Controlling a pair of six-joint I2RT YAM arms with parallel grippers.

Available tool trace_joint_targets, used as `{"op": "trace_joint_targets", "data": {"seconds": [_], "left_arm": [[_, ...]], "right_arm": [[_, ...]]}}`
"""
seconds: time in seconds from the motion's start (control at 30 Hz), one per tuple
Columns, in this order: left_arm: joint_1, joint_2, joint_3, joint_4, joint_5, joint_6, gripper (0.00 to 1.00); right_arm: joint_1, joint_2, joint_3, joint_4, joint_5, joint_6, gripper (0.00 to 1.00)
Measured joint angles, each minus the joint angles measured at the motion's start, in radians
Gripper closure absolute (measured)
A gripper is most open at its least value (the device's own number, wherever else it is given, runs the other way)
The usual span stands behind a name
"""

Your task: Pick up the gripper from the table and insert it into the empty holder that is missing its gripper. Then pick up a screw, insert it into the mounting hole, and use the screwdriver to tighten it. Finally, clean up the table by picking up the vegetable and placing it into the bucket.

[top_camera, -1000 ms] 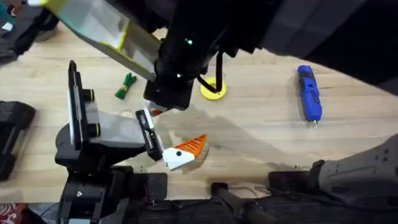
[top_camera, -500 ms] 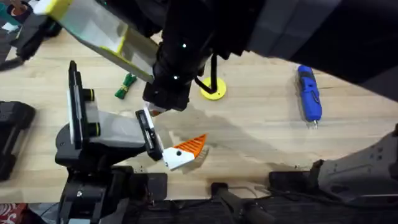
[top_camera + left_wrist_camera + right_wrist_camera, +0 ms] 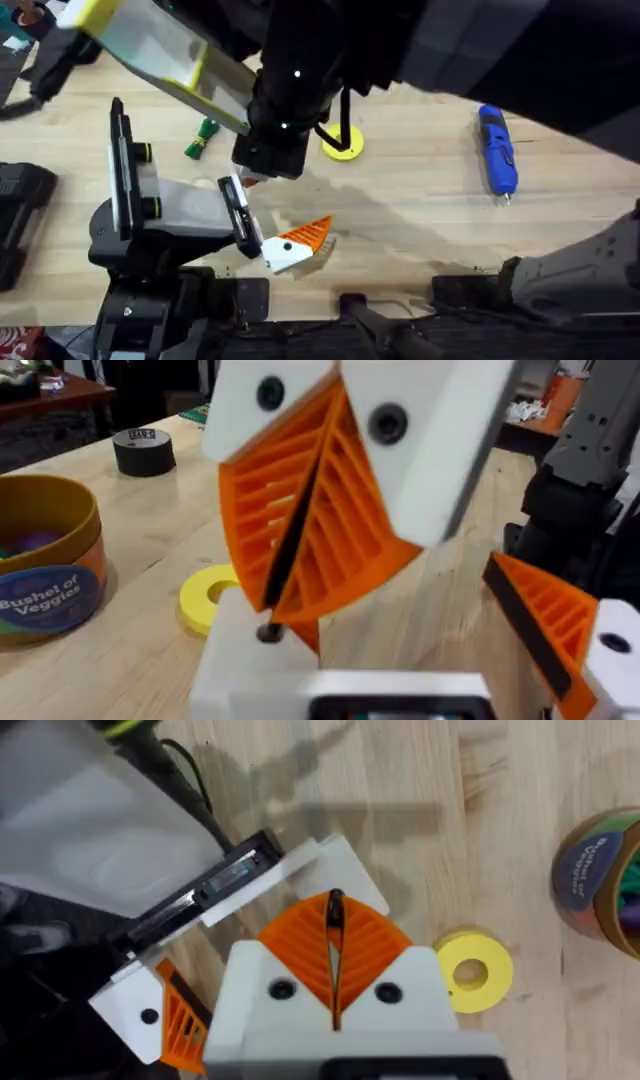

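Orange pads pressed on a small dark screw, the right gripper [image 3: 334, 945] hovers over the left arm's wrist; the left gripper [image 3: 300, 243] (its jaws' gap cannot be told) rests near the table [image 3: 420, 210] edge. The screwdriver [image 3: 496, 150] lies well right, the vegetable [image 3: 202, 138] left, the bucket [image 3: 45, 560] beside a yellow disc [image 3: 208, 598].

This looks like a robotics lab or workshop. A pale wooden plank tabletop [image 3: 420, 190] carries a blue cylindrical electric screwdriver [image 3: 496, 150] and a black roll of tape [image 3: 143, 450]. Dark furniture and cluttered equipment stand in the room behind, and black machine bases line the near edge.
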Motion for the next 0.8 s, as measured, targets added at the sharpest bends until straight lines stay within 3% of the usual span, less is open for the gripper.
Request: {"op": "trace_joint_targets", "data": {"seconds": [0.8], "left_arm": [[0.0,0.0,0.0,0.0,0.0,0.0,0.015]], "right_arm": [[0.0,0.006,0.0,0.023,-0.003,-0.007,0.996]]}}
